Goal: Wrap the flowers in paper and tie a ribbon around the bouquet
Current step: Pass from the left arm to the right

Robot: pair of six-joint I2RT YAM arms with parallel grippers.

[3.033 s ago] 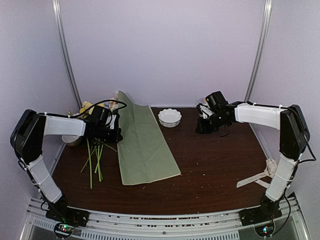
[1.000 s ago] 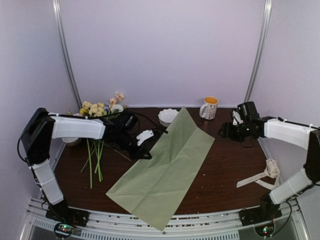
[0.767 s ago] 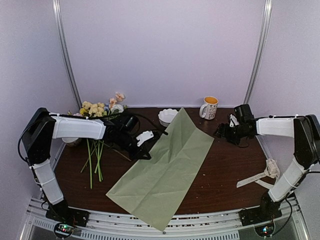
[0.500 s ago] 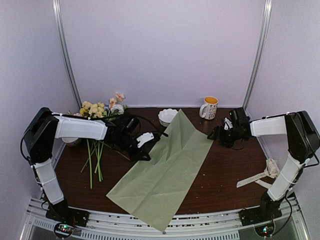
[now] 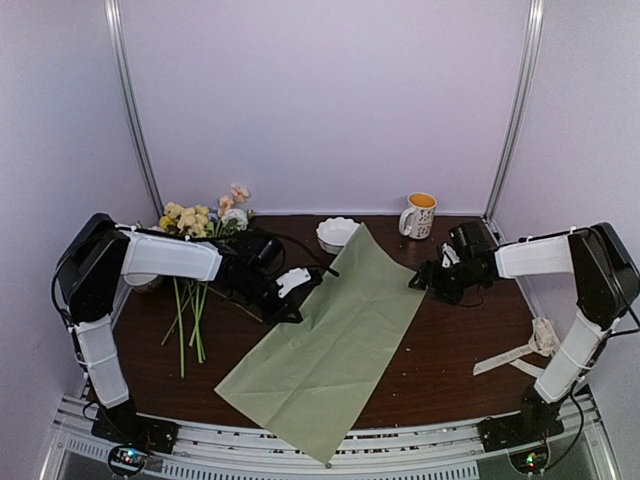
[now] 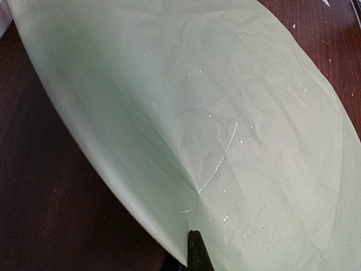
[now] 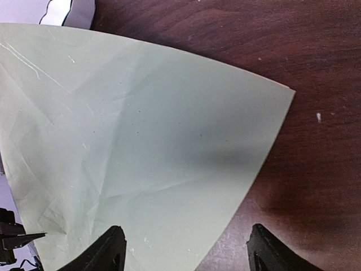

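The sage-green paper lies spread diagonally across the table, its near corner hanging over the front edge. My left gripper is shut on the paper's left edge; in the left wrist view the sheet bulges up from the pinched tip. My right gripper hovers open at the paper's right corner. In the right wrist view its fingers straddle the sheet's edge without holding it. The flowers lie at the far left, stems towards me. The ribbon lies near the right edge.
A white scalloped bowl sits just behind the paper's far corner, and its rim shows in the right wrist view. A mug with a yellow inside stands at the back right. Side posts rise at both back corners.
My right arm has swung left to the paper's right corner, with its jaws spreading wider. The left gripper keeps its hold and has moved well to the right. The paper has been dragged round to lie diagonally.
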